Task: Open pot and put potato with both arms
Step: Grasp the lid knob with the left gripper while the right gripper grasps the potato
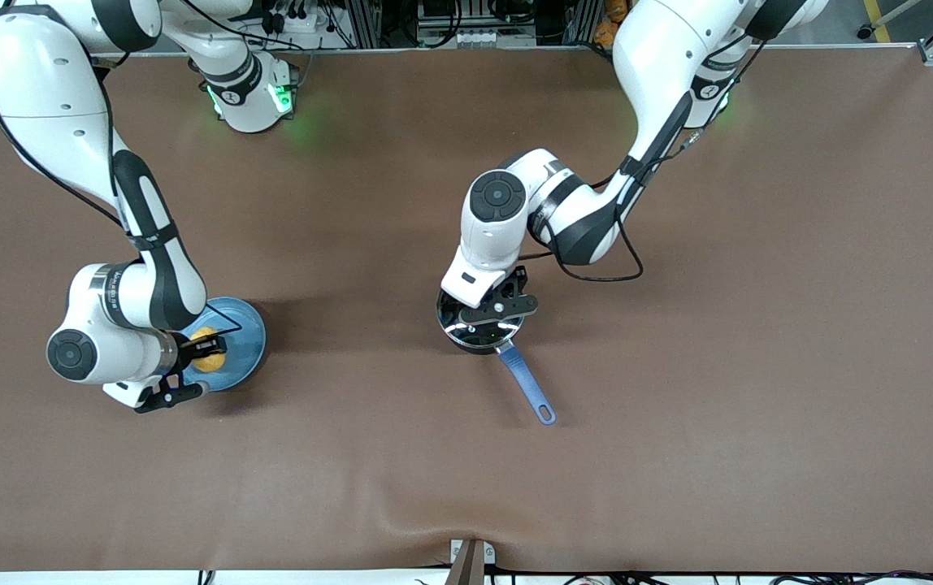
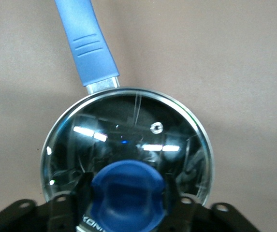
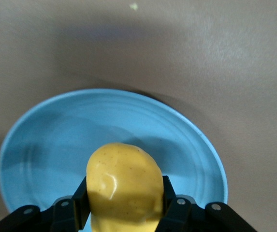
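Note:
The pot [image 1: 479, 331] is a small black saucepan with a long blue handle [image 1: 528, 392], near the table's middle. A glass lid [image 2: 128, 135] with a blue knob [image 2: 127, 191] sits on it. My left gripper [image 1: 492, 313] is down over the lid, its fingers [image 2: 82, 193] closing on both sides of the knob. The yellow potato [image 1: 208, 360] is over a light-blue plate [image 1: 245, 340] toward the right arm's end. My right gripper [image 1: 208, 349] is shut on the potato [image 3: 123, 181], one finger on each side, just above the plate [image 3: 46, 140].
The brown table cover has a raised fold [image 1: 466, 520] at the edge nearest the front camera, above a small bracket [image 1: 470, 559]. The pot's handle points toward the front camera.

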